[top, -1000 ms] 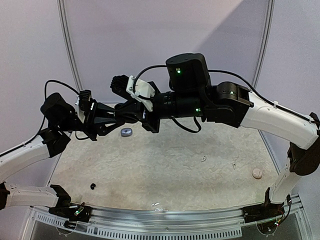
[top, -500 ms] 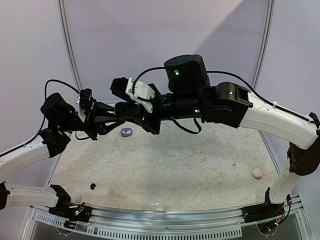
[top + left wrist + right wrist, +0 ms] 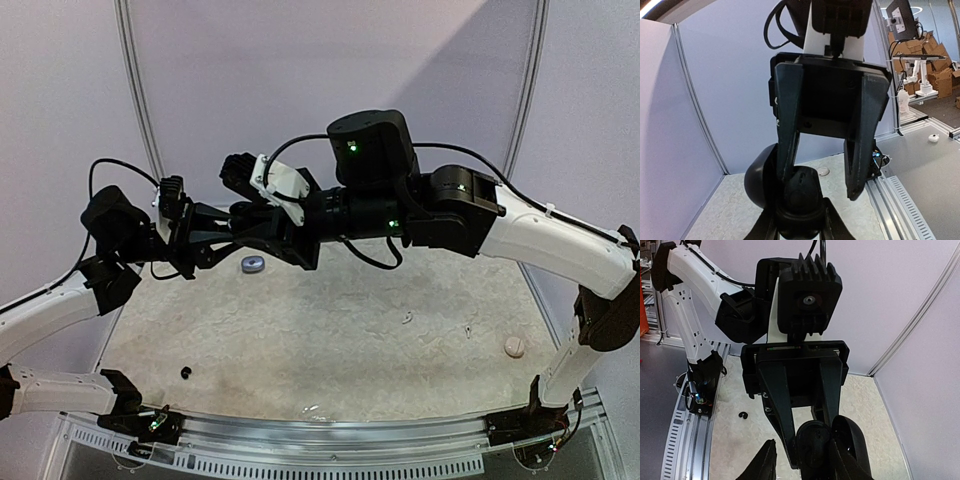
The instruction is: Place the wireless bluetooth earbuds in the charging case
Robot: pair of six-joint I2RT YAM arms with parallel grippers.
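Note:
The two arms meet in mid-air over the far left of the table. My left gripper (image 3: 232,236) (image 3: 800,222) is shut on the black charging case (image 3: 801,196) (image 3: 814,446), whose lid (image 3: 757,175) (image 3: 852,440) hangs open. My right gripper (image 3: 262,222) (image 3: 819,187) (image 3: 801,462) faces it with jaws open, one finger (image 3: 786,150) against the case and the other finger (image 3: 859,155) standing apart. What lies inside the case I cannot make out. A black earbud (image 3: 186,373) (image 3: 743,415) lies on the table near the front left, and two tiny pale earbuds (image 3: 408,318) lie right of centre.
A small grey oval piece (image 3: 252,264) lies on the table under the grippers. A pale round disc (image 3: 514,346) sits at the right. The metal rail (image 3: 330,435) runs along the front edge, and lilac walls (image 3: 330,70) close the back and sides.
My right gripper's jaws have spread apart beside the case. The left gripper keeps its hold and has barely moved.

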